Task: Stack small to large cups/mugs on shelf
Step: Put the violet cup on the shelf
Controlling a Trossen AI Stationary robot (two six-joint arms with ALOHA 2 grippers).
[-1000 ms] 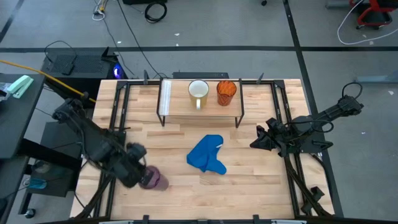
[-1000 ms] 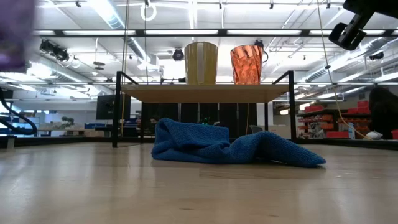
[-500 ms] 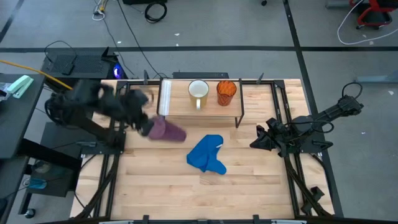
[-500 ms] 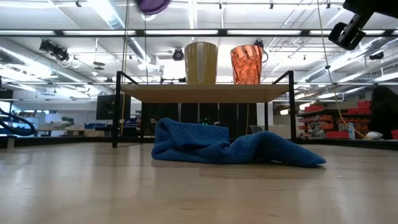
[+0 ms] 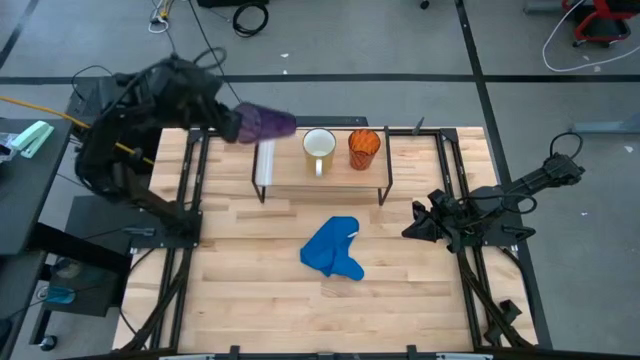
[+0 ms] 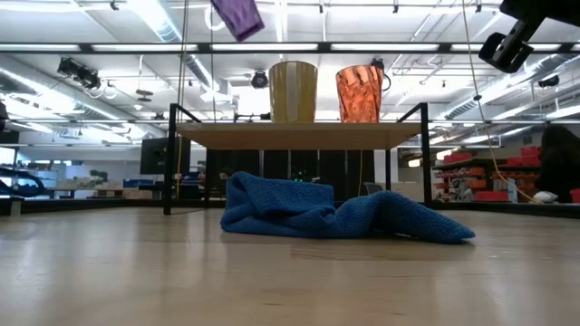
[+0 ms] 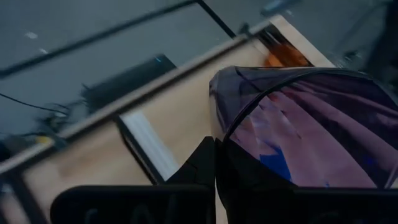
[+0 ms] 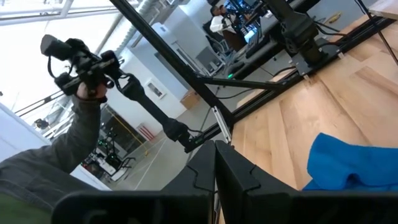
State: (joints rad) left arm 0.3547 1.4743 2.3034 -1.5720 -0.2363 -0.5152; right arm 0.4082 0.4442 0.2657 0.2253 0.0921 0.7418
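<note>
Gripping the purple cup [image 5: 264, 122] sideways in its jaws, the left gripper [image 5: 228, 121] hovers beside the shelf [image 5: 268, 168] end left free by the yellow mug [image 5: 319, 147] and orange cup [image 5: 364, 147].

Light wooden table [image 5: 400, 290] seen under both arms. Low shelf [image 5: 290, 170] placed at far middle of table. Yellow mug [image 5: 319, 147] and orange cup [image 5: 364, 147] stood side by side on shelf, orange cup at right. Blue cloth [image 5: 333, 248] laid crumpled on table, near side of shelf.
</note>
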